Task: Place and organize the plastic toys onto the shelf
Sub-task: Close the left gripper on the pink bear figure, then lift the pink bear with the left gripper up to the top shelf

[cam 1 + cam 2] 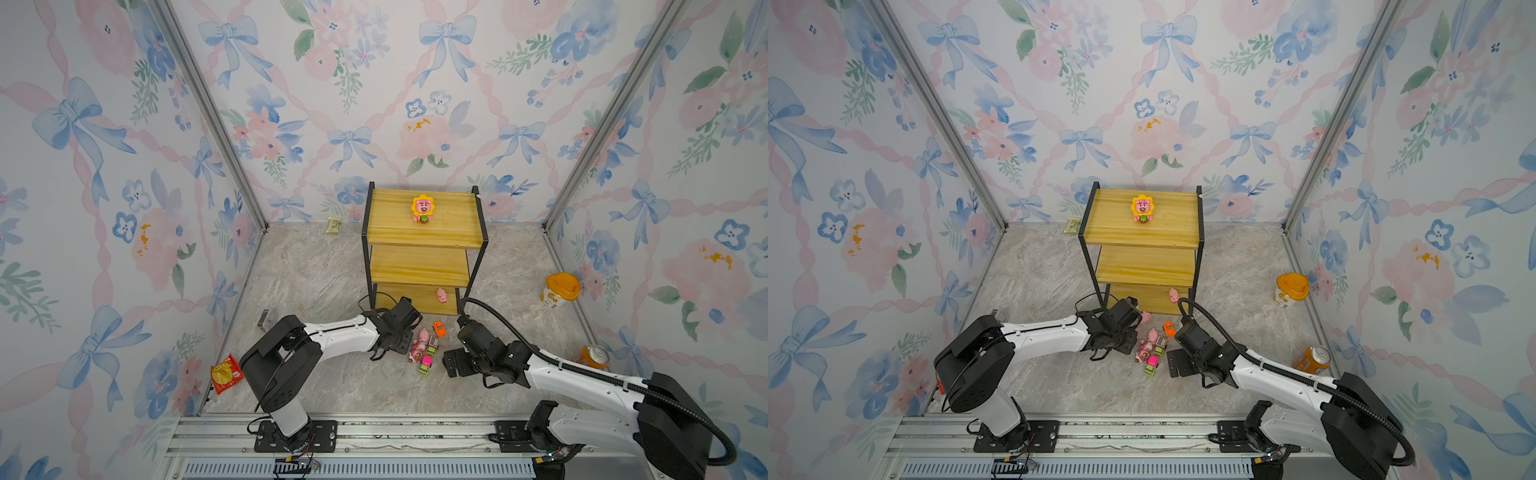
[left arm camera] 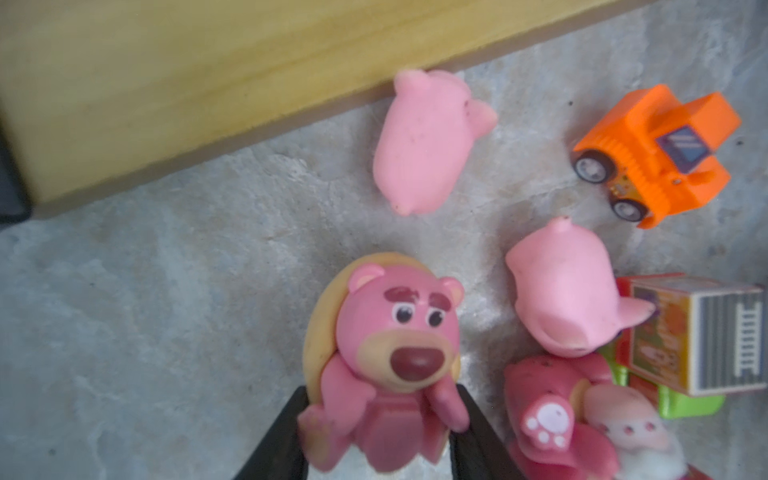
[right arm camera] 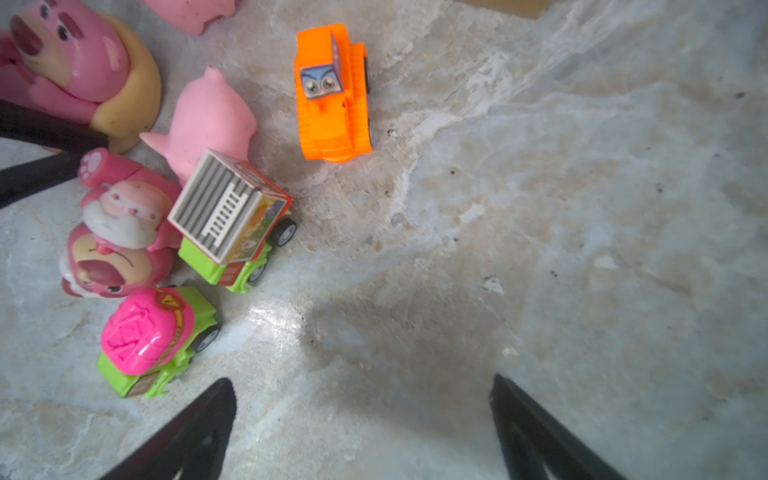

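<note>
Left wrist: left pincer point(image 2: 442, 392) pinches pink bear point(image 2: 399, 332); right pincer point(image 3: 361, 379) spread; marbled floor point(image 2: 166, 311), wooden shelf.

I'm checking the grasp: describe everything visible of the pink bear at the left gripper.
The pink bear is glossy plastic, with a tan muzzle, maroon nose and brows, and a tan disc behind its head and back. It faces the left wrist camera, its body pinched between the fingers of the left gripper. Whether it rests on the floor is unclear.
</note>
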